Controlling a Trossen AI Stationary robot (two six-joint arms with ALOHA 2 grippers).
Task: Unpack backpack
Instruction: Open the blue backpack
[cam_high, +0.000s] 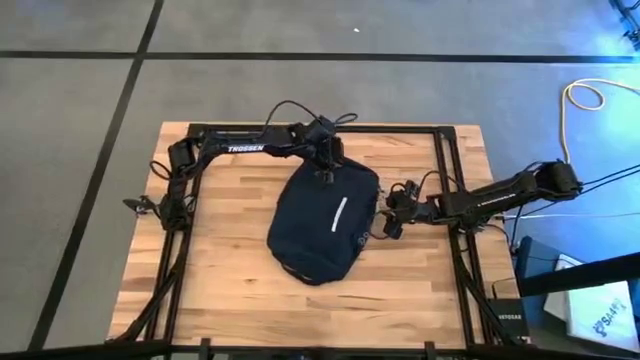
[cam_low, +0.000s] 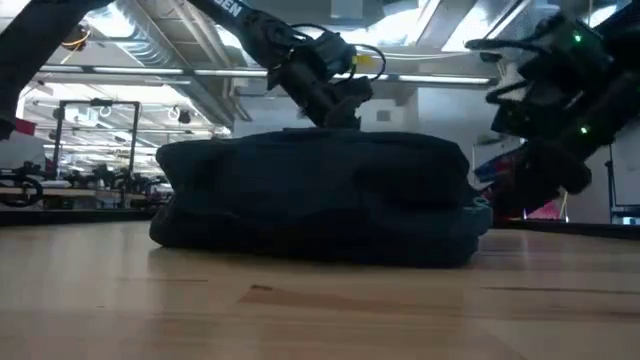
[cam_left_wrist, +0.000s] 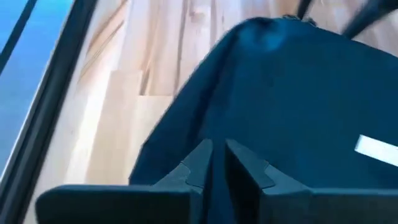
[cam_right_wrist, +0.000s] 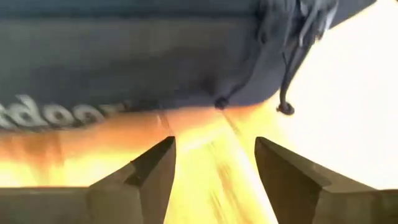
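high view shows you the backpack lying flat mid-table on the wooden table, white stripe up. your left gripper sits at its far edge, fingers nearly closed over the fabric. your right gripper waits just beside its right side, fingers spread apart, holding nothing.

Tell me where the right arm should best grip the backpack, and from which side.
Probably the dangling zipper cord on the backpack's right edge, approached level from the right. The backpack lies flat and bulky, too wide to span, while the cord hangs free just ahead of the right gripper, whose jaws stand open.
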